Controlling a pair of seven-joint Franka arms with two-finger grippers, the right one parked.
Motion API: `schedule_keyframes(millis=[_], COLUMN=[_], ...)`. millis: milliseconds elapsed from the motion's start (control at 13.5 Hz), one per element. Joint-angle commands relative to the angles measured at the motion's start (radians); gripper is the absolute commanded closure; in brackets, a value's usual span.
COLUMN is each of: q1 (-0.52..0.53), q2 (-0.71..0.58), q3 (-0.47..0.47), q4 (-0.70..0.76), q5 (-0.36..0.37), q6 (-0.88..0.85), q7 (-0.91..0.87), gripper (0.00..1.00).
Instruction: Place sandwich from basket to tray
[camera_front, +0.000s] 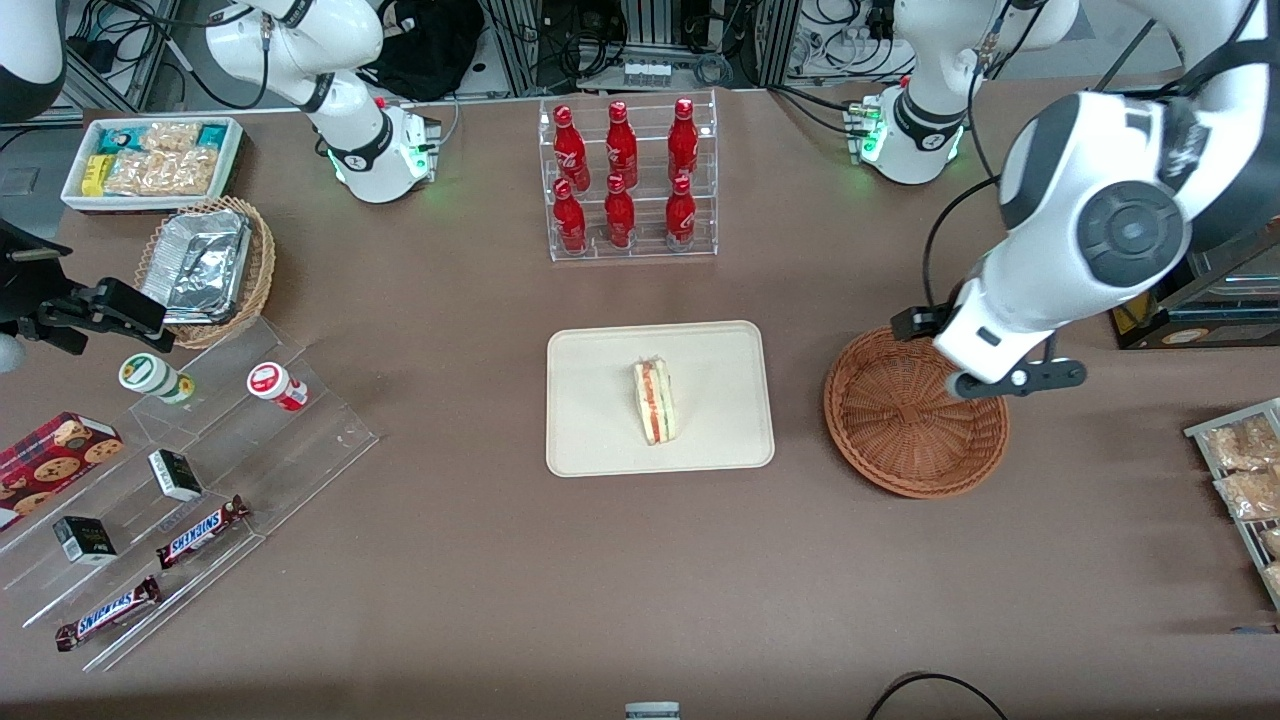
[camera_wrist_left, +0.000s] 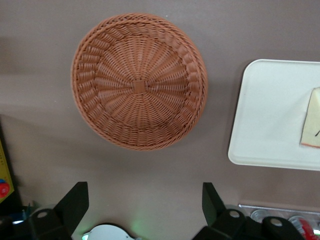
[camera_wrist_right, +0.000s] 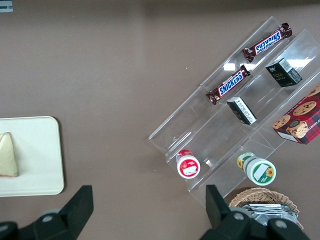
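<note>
I see sandwich (camera_front: 655, 402) lying on tray (camera_front: 600, 440), near its middle. Basket (camera_front: 915, 425) beside tray, toward working arm's end, nothing in it. Gripper (camera_wrist_left: 145, 205) hangs above basket's rim, fingers (camera_wrist_left: 74, 202) spread apart, holding nothing.

Open-fingered pincer (camera_wrist_left: 145, 210) above bare basket (camera_front: 915, 420); bottle rack (camera_front: 628, 180) well apart from tray (camera_front: 590, 400).
</note>
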Motion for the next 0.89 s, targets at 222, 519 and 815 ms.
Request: schedule_keyframes(millis=[222, 519, 815], q1=[0.166, 0.192, 0.192], q2=[-0.149, -0.197, -0.217], q3=[-0.048, -0.032, -0.007], q4=[-0.043, -0.04, -0.026], q5=[-0.001, -0.004, -0.002], q6=[-0.094, -0.127, -0.128], q7=[0.254, 0.31, 0.311], gripper=[0.0, 0.0, 0.0])
